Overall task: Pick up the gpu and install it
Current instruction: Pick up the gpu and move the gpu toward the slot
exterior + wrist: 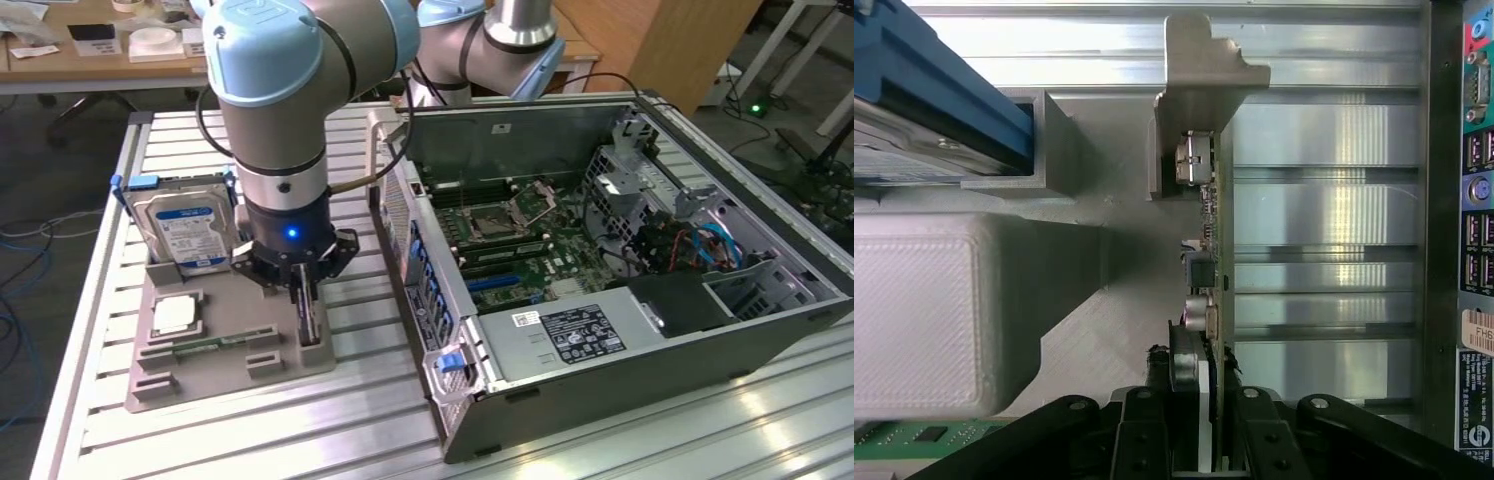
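The gpu (311, 318) stands on edge in a slot of the grey parts tray (227, 372), at the tray's side nearest the computer. My gripper (307, 292) points straight down onto it. In the wrist view the gpu (1212, 230) appears edge-on, with its metal bracket (1199, 70) at the far end. The gripper (1199, 425) straddles it, and the black fingers (1144, 430) press against both faces of the card. The card still sits in the tray. The open computer case (747, 330) lies at the exterior view's right, its motherboard (527, 245) exposed.
A hard drive (187, 228) with a blue-white label stands upright at the tray's far end. A square silver chip (176, 316) lies on the tray. The case's rear port panel (1479, 200) runs close beside the card. All rests on a slatted aluminium table (174, 445).
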`<act>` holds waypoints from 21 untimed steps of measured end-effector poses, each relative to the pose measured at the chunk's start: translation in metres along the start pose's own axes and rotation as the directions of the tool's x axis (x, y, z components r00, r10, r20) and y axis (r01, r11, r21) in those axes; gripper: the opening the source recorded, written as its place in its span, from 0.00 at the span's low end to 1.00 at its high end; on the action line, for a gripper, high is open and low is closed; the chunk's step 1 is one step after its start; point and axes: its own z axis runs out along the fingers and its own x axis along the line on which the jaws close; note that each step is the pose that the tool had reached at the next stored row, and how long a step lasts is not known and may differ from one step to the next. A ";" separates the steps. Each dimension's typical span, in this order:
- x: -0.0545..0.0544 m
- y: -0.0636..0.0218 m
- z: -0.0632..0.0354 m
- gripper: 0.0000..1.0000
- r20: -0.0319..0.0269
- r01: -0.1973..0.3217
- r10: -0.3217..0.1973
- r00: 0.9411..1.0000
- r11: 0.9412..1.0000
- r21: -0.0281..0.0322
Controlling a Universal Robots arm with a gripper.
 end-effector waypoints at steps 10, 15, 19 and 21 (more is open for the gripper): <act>0.000 0.0001 -0.0007 0.28 0.000 0.000 0.000 1.000 1.000 -0.001; 0.000 0.0006 -0.0125 0.28 0.000 0.000 0.000 1.000 1.000 -0.002; 0.000 0.0011 -0.0246 0.28 0.000 0.000 0.000 1.000 1.000 -0.002; 0.000 0.0014 -0.0306 0.28 0.000 0.000 0.000 1.000 1.000 -0.002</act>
